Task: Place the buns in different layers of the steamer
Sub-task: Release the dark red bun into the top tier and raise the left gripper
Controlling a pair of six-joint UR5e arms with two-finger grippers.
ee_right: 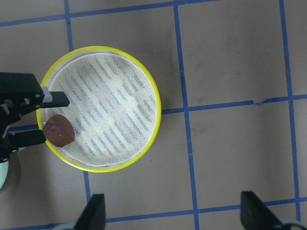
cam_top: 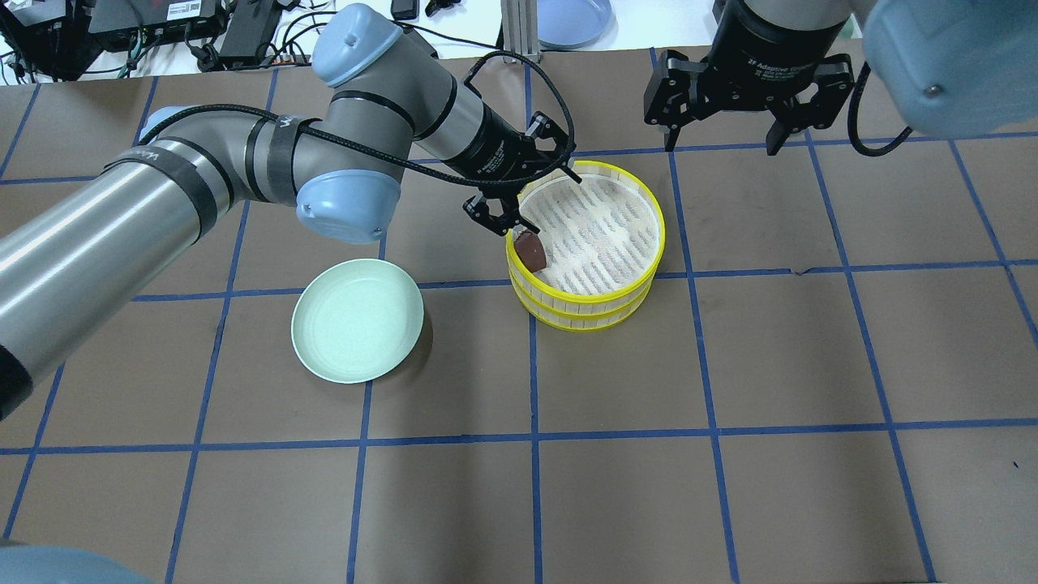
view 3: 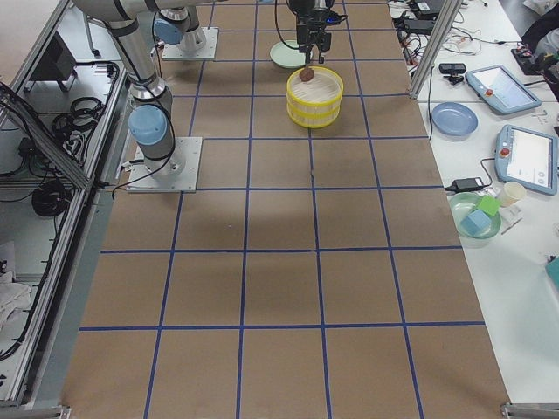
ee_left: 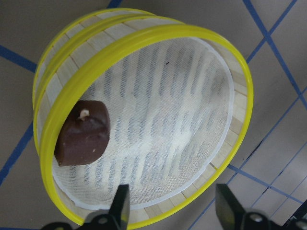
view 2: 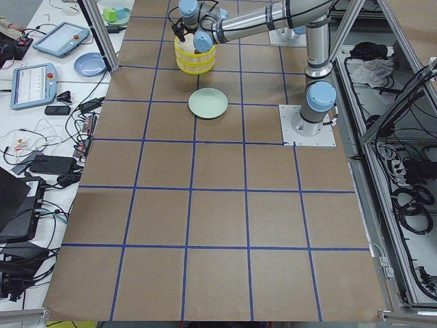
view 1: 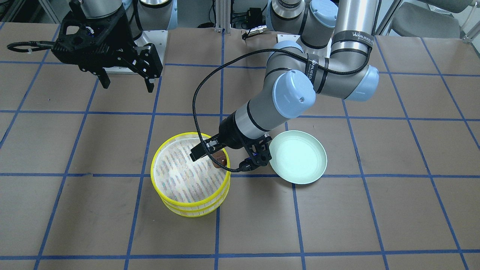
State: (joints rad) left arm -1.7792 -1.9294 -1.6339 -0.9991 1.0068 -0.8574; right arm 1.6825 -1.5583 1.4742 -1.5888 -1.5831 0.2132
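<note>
The brown bun (ee_left: 82,134) lies in the top tray of the steamer (view 1: 193,208), right by the rim, long side along it. The left hand (ee_left: 172,196) hangs just over it, wide, holding nothing (the right hand (cam_top: 722,148), wide too, is far off over the bench (cam_top: 730,365)).

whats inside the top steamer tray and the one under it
Top tray: only the dark brown bun, lying on the cloth near the rim. The lower tray is covered by the top one, so its inside cannot be seen.

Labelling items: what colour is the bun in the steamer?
Dark reddish-brown bun; left wrist view.
</note>
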